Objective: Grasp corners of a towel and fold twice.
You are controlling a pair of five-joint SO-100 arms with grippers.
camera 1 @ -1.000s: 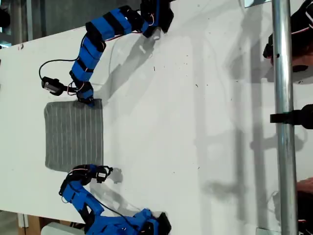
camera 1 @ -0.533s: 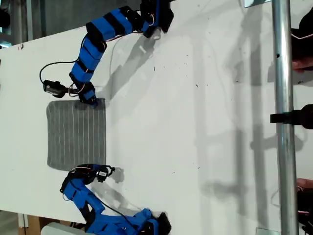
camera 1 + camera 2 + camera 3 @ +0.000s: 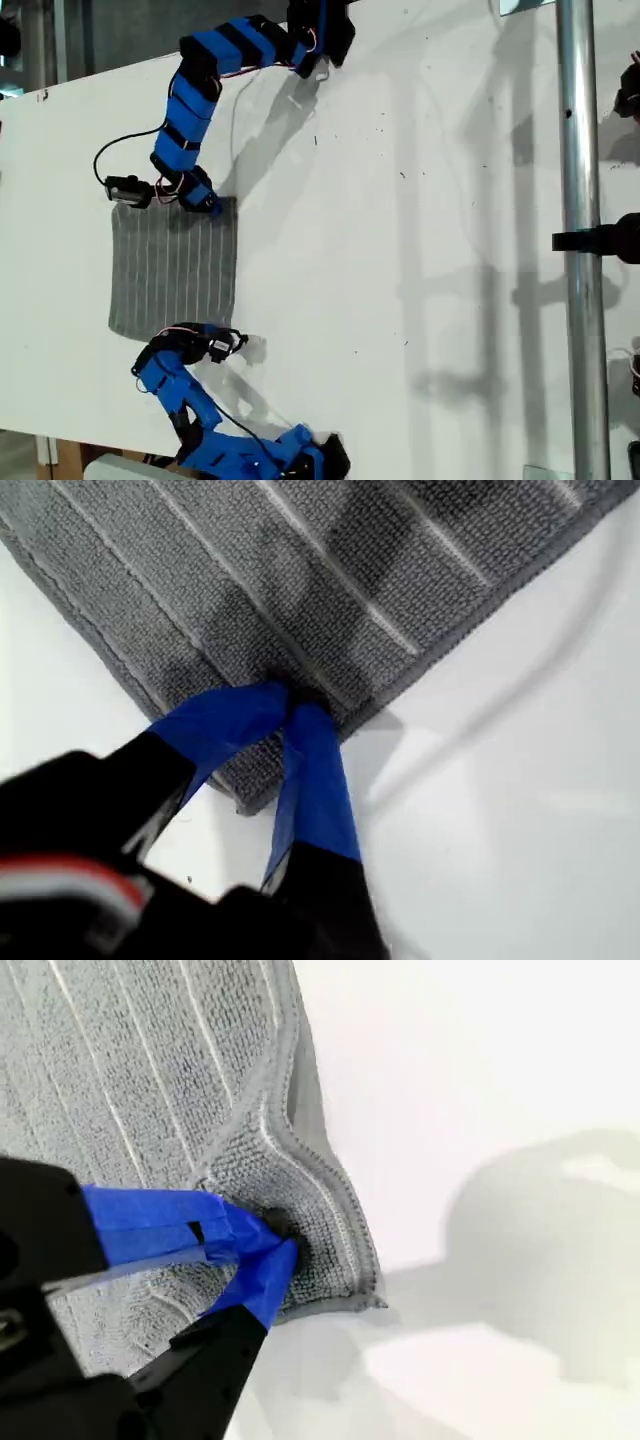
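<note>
The grey striped towel [image 3: 170, 270] lies flat on the white table [image 3: 400, 250] at the exterior view's left. My first gripper [image 3: 212, 205] reaches down from the exterior view's top and is shut on the towel's upper right corner. In the first wrist view its blue fingertips [image 3: 290, 702] pinch the cloth [image 3: 300, 570] just inside the corner tip [image 3: 250, 800]. My second gripper [image 3: 228, 343] comes from the exterior view's bottom and is shut on the lower right corner. Its fingertips [image 3: 285, 1235] bunch the hem [image 3: 330, 1210] beside the corner tip [image 3: 360, 1295].
A vertical metal pole [image 3: 575, 240] with a black clamp [image 3: 605, 240] crosses the exterior view's right. The arm bases sit at the top [image 3: 320, 30] and bottom [image 3: 300, 455] table edges. Bare table spreads to the exterior view's right of the towel.
Both grippers have slid toward the exterior view's right with the corners held, dragging the whole towel the same way. A person's hand at that view's right edge is gone.
</note>
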